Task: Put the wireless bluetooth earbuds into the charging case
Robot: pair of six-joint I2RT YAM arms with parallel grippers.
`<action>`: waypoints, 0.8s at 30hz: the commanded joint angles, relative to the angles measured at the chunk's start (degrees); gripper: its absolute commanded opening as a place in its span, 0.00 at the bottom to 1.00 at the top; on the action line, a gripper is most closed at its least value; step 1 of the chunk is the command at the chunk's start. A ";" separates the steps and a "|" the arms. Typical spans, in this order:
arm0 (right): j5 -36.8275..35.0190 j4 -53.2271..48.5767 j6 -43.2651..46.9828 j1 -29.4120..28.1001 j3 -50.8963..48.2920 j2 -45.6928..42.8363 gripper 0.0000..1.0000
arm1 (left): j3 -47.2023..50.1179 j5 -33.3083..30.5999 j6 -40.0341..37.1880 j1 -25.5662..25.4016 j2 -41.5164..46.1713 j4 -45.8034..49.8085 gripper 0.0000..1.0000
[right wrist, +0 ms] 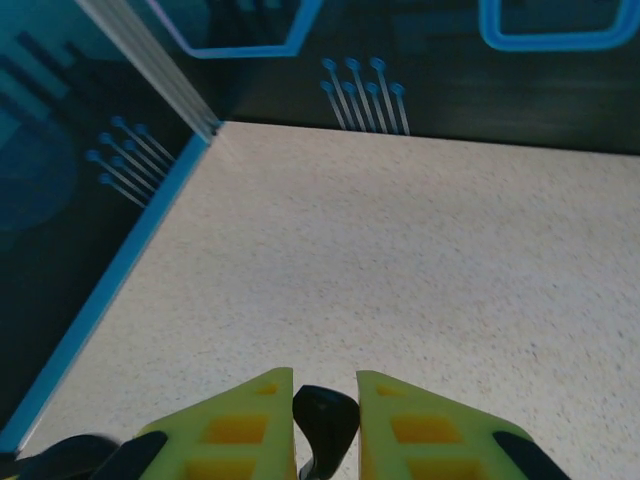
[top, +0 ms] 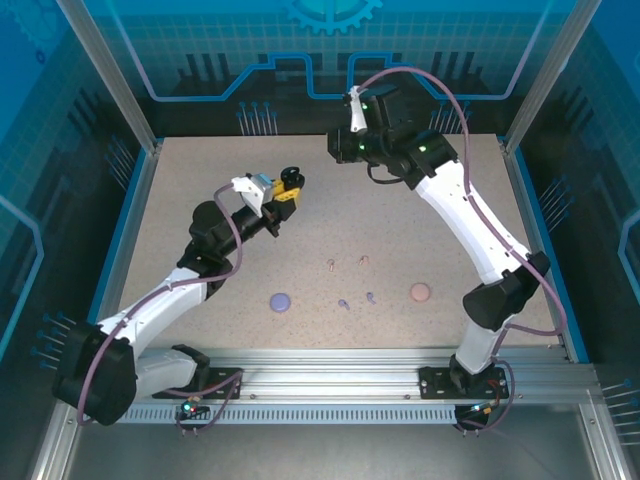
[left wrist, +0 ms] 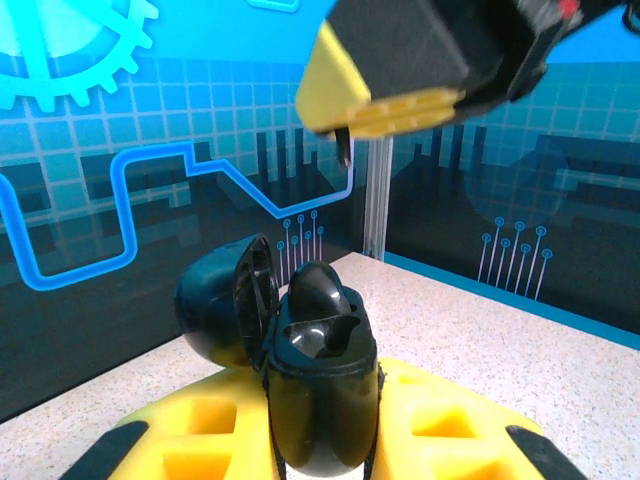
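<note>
Speckled beige tabletop (top: 400, 240), circuit-patterned blue walls (top: 200, 60), tiny earbuds (top: 370, 297) scattered mid-table.

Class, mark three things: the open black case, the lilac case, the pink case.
open black case (left wrist: 322, 410): left wrist view, front of body.
lilac case (top: 280, 301): top external view, middle of lid.
pink case (top: 420, 292): top external view, middle of lid.

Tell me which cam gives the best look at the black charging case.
Left wrist. The black charging case sits close up, lid swung open to the left, inside visible, clamped in the left claw. Top external has it as a small dark shape at that claw's tip, too small to read the lid.
</note>
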State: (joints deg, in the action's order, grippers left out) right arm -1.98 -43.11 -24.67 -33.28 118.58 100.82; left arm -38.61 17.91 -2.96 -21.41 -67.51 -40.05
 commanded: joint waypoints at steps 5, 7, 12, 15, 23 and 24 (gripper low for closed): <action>9.05 8.90 7.35 -2.27 -5.36 -5.86 0.20 | -2.83 1.77 -1.78 -0.98 -2.01 -3.90 0.00; 9.66 9.99 8.52 -2.96 -6.53 -6.54 0.20 | -3.06 1.86 -1.83 -1.00 -2.23 -4.02 0.00; 10.88 11.21 9.95 -4.37 -8.28 -7.20 0.20 | -3.49 2.28 -1.83 -1.14 -2.28 -4.29 0.00; 11.21 10.99 10.90 -5.32 -8.54 -6.99 0.20 | -3.59 2.55 -2.02 -1.18 -2.12 -4.15 0.00; 11.76 10.55 11.61 -7.07 -9.15 -6.25 0.20 | -3.76 2.35 -2.32 -1.12 -1.81 -3.81 0.00; 11.69 10.42 11.74 -7.41 -9.37 -6.20 0.20 | -3.73 2.26 -2.39 -1.13 -1.75 -3.75 0.00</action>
State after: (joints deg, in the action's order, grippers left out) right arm 8.47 -33.76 -14.26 -39.40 110.17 94.87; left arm -40.14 18.98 -3.62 -22.04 -69.71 -41.91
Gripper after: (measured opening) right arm 0.199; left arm 0.217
